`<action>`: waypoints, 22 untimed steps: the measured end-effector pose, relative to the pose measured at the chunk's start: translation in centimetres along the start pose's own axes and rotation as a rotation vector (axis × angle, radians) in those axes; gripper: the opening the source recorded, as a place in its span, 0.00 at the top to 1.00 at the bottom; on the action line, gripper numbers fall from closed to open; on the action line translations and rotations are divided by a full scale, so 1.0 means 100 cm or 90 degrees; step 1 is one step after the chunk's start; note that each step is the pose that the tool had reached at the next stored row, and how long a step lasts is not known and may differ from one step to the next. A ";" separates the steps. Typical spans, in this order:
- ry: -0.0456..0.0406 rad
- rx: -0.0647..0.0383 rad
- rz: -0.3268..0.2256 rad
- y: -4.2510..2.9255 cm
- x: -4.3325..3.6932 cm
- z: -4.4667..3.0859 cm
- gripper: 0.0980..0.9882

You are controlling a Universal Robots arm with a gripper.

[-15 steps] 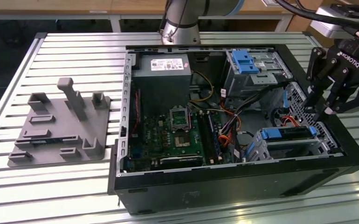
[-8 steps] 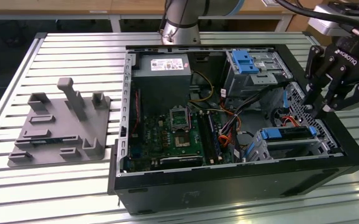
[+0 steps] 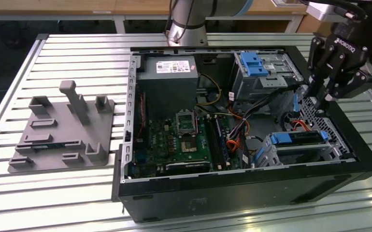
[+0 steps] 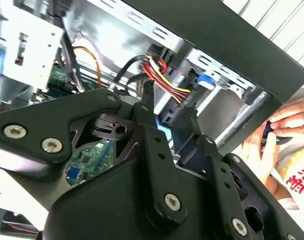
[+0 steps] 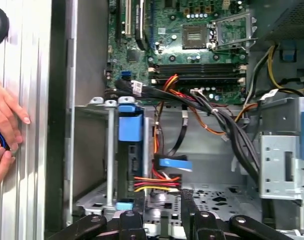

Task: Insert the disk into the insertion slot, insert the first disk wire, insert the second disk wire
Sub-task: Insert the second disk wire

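Observation:
The disk [image 3: 295, 139], in its blue carrier, sits inside the insertion slot [image 3: 307, 153], a silver cage at the case's near corner on the exterior view's right. In the first wrist view the disk [image 5: 130, 125] stands edge-on in the cage [image 5: 94, 150]. A red, yellow and black wire bundle [image 5: 154, 183] reaches the disk's rear edge. A blue-ended flat connector [image 5: 175, 164] on a black cable hangs just beside it, apart from the disk. My gripper [image 5: 164, 212] hovers over these wires, open, with nothing between its fingers [image 4: 147, 97]. The exterior view has my gripper [image 3: 322, 96] above the case's wall.
A person's hands [image 5: 4, 125] rest on the slatted table just outside the case wall, close to the cage. Inside the case are the motherboard [image 3: 173, 140], a power supply [image 3: 168, 72] and a taller bay with a blue latch [image 3: 255, 65]. A grey fixture [image 3: 64, 130] stands on the exterior view's left.

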State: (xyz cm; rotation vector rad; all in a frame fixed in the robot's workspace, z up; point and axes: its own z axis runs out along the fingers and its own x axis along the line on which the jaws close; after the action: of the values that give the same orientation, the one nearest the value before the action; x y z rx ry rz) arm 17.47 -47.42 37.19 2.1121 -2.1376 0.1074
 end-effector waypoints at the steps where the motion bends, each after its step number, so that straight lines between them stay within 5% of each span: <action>1: 0.0031 0.000 0.000 0.0001 -0.0043 -0.0005 0.64; 4: 0.0118 0.000 0.000 0.0002 -0.0181 -0.0020 0.64; 6: 0.0228 0.000 0.001 0.0003 -0.0252 -0.0021 0.64; 15: 0.1227 -0.001 0.005 0.0053 -0.0463 -0.0036 0.64; 19: 0.1564 -0.001 0.007 0.0130 -0.0553 -0.0030 0.64; 22: 0.1722 -0.001 0.008 0.0206 -0.0618 -0.0014 0.64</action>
State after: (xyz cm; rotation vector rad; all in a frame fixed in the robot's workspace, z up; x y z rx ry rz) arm 15.48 -41.26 36.51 1.9553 -1.9910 0.3699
